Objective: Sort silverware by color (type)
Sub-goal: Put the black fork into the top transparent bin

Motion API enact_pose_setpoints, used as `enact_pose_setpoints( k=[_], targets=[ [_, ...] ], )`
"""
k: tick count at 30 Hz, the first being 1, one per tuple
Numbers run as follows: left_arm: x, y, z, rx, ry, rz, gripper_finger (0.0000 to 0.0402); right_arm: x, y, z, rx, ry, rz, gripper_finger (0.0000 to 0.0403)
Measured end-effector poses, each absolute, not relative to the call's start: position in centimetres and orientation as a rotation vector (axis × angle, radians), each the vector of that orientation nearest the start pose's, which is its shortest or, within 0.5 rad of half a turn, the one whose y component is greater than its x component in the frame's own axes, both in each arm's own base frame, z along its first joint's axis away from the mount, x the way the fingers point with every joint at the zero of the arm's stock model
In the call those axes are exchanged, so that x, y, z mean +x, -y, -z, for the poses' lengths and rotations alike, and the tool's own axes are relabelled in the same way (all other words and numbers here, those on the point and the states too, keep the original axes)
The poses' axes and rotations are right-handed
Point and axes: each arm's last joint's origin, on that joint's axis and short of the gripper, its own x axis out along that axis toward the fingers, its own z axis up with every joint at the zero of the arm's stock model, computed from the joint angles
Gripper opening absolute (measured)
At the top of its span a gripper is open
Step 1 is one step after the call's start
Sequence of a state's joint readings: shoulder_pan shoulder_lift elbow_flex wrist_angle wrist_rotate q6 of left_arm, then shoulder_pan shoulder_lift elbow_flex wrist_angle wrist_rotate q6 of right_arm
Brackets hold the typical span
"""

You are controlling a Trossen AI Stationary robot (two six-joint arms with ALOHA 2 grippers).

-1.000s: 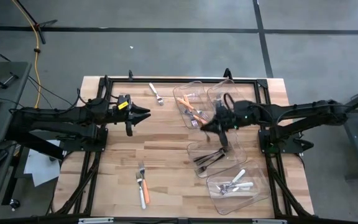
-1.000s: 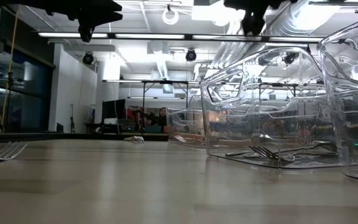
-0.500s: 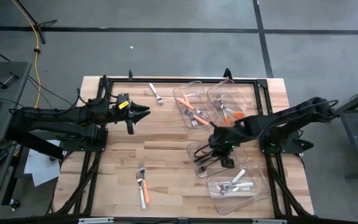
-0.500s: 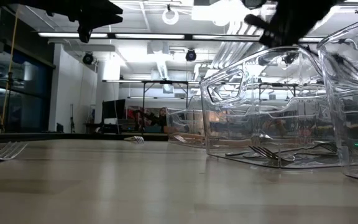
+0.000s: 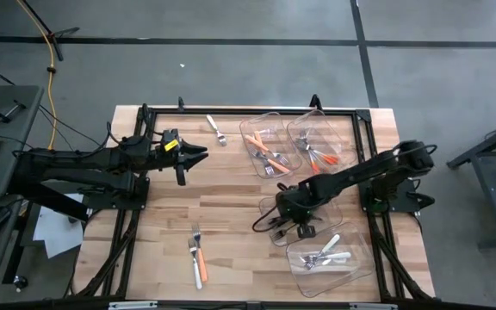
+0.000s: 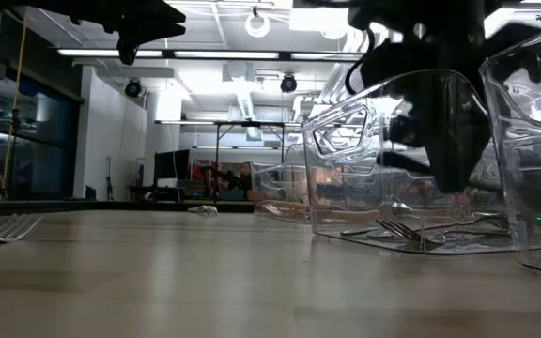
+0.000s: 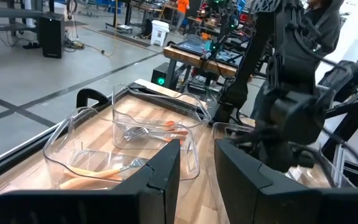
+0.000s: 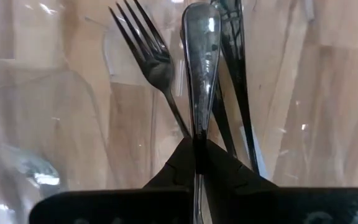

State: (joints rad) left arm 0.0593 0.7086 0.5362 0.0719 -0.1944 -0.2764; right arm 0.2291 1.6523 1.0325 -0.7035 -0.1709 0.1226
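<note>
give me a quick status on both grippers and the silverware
Right gripper shut on dark utensil, low over dark-fork bin. Left gripper parked high, empty. Nothing blocking.

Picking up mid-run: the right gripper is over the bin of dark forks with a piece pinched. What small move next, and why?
Probably open the right gripper: it is shut on a dark metal handle hanging over the dark forks in their clear bin, so the piece would drop among its kind.

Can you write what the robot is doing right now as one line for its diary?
right pincer: shut on dark metal utensil, over bin of dark forks | left pincer: idle, open, left of bins
</note>
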Motion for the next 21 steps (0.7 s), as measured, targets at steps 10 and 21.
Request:
enact_pose_setpoints(
  k=[10, 21],
  targets=[
    [16.6, -1.5, -28.3, -0.268, -0.065, -0.266, 0.0088, 29.7, -7.5, -16.3, 0.071, -1.381, -0.248, 0.0013],
    [16.6, -1.5, -28.3, -0.268, -0.065, -0.266, 0.0088, 29.7, -7.5, -16.3, 0.088, -1.382, -0.242, 0.0064]
  ],
)
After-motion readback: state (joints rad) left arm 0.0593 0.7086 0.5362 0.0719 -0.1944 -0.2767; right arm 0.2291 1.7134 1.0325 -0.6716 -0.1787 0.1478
